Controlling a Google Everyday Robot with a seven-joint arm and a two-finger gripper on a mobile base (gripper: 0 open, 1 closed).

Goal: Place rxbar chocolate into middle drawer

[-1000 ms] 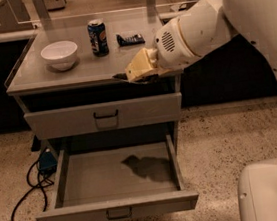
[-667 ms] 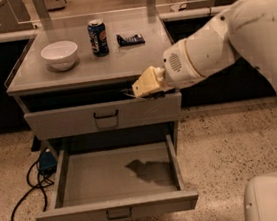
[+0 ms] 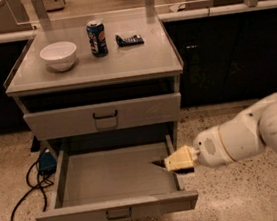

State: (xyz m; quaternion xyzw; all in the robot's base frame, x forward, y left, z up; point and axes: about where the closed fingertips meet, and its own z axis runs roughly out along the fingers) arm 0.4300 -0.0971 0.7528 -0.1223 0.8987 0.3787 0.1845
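1. Black cable [image 3: 20, 205]: lying looped on the speckled floor, left of the cabinet.
2. Blue device [image 3: 46, 162]: on the floor beside the cabinet's left side, at the cable's upper end.
3. White bowl [image 3: 59, 56]: upright on the left part of the grey tabletop [image 3: 122, 63].
4. Can [image 3: 97, 38]: dark blue, upright, just right of the bowl and apart from it.
5. Upper drawer [image 3: 59, 123]: grey front, shut, with a dark bail handle [image 3: 105, 115] at centre.
6. Middle drawer [image 3: 111, 175]: the lowest one, pulled fully out, its grey floor bare on the left and centre; a small handle shows on its front panel.
7. Dark blue wrapped bar [image 3: 130, 39]: lying flat on the tabletop, right of the can, about midway between the front and back edges.
8. Rxbar chocolate [image 3: 158, 164]: a dark, thin end projecting leftward from the gripper, over the right part of the middle drawer's interior and above its floor; the rest is hidden.
9. Gripper [image 3: 170, 163]: low, at the drawer's right side wall, pointing left; its pale fingers [image 3: 180, 156] are clamped on the rxbar chocolate.
10. White arm [image 3: 252, 134]: reaching in from the right edge, level with the open drawer.
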